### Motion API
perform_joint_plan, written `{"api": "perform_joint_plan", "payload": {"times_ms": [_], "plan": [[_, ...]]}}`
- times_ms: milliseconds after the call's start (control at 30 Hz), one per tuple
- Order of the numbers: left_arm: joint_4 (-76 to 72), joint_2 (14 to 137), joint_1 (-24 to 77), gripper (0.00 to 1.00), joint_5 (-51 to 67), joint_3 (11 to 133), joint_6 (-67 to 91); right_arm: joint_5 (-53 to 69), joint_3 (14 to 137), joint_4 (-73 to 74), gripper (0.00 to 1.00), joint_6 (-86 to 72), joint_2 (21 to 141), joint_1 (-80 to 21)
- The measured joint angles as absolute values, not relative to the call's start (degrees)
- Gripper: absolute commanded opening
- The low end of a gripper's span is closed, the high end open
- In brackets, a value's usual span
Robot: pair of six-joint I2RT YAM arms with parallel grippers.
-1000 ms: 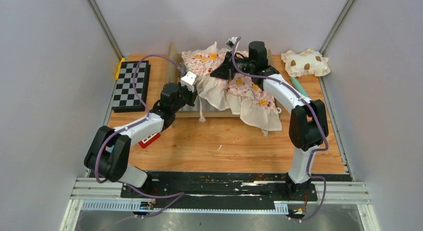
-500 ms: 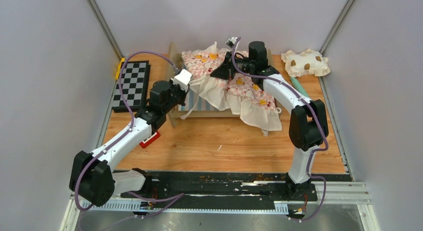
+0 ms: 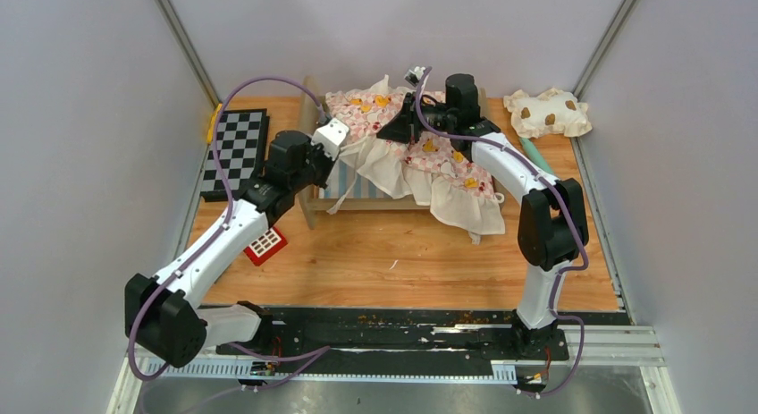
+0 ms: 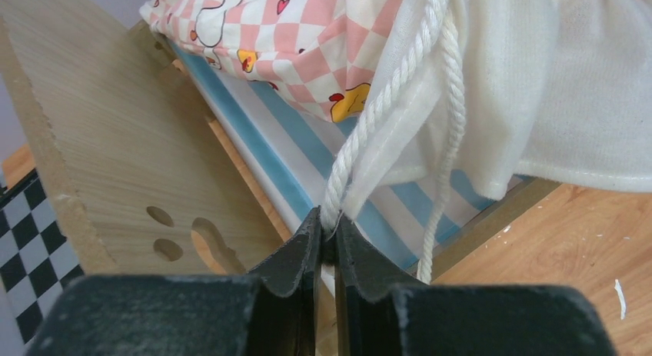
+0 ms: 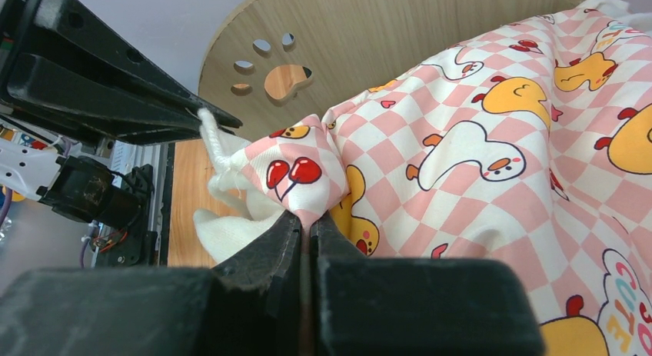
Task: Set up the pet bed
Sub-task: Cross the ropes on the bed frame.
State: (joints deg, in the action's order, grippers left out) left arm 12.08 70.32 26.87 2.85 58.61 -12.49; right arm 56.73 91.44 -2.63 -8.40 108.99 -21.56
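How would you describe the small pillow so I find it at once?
Look at the far right corner of the wooden table, beyond the right arm. The pillow lies there, off the pet bed. It is cream with brown spots, unlike the pink checkered cushion.

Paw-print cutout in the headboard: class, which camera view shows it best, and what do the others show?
Right wrist view: the whole cutout faces the camera, pad and toes clear. The left wrist view catches only part of it, slanted, above the left end effector. The top view sees the headboard edge-on, so no cutout shows.
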Motion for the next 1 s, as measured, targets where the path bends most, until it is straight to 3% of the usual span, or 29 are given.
{"api": "perform_joint_plan", "payload": {"times_ms": [367,1000], "plan": [[18.61,70.19,26.87,0.18,-1.67,66.41,-17.32,56.82,91.44,-2.61,0.02,-8.32,109.01,-21.56],[13.54,74.17,27.97,0.25,-12.64,59.11,-20.08,59.94,90.78,2.17,0.02,-2.87,109.65,-25.32]]}}
